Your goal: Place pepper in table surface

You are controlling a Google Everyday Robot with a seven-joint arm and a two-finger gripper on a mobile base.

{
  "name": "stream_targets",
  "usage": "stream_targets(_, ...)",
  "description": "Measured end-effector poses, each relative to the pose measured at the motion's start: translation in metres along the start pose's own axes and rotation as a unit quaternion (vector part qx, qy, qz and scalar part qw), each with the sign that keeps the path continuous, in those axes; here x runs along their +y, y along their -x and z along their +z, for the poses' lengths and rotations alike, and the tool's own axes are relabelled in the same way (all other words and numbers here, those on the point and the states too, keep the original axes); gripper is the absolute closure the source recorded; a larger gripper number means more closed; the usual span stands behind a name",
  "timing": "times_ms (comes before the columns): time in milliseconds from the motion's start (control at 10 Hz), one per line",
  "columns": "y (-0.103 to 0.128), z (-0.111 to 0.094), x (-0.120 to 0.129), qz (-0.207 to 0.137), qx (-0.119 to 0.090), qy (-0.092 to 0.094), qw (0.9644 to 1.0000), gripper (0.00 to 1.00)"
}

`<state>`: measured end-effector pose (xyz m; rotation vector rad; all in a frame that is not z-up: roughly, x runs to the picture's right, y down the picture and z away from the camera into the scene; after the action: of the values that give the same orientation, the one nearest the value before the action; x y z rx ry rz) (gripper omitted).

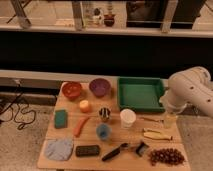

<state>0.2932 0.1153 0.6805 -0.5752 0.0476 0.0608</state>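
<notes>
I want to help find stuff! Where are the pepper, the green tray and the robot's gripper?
pepper (80,126): camera view, middle of its body.
green tray (140,95): camera view, its bare floor.
gripper (170,121): camera view, its tip, above the right side of the table (135,138).

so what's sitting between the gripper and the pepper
In the camera view, the white cup and a small dark cup stand between the gripper on the right and the pepper.
</notes>
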Motion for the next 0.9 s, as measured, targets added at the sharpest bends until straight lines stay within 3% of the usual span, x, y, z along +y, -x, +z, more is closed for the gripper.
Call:
stream_targets(200,0.006,0.003,0.004,-0.002,-0.009,0.005,0.9999,0.20)
stream_targets(600,0.029,0.009,0.014,-0.021,-0.060,0.030,0.9976,0.20)
stream_targets(900,0.054,0.010,0.028,-0.043,-0.111,0.052,0.9916,0.20)
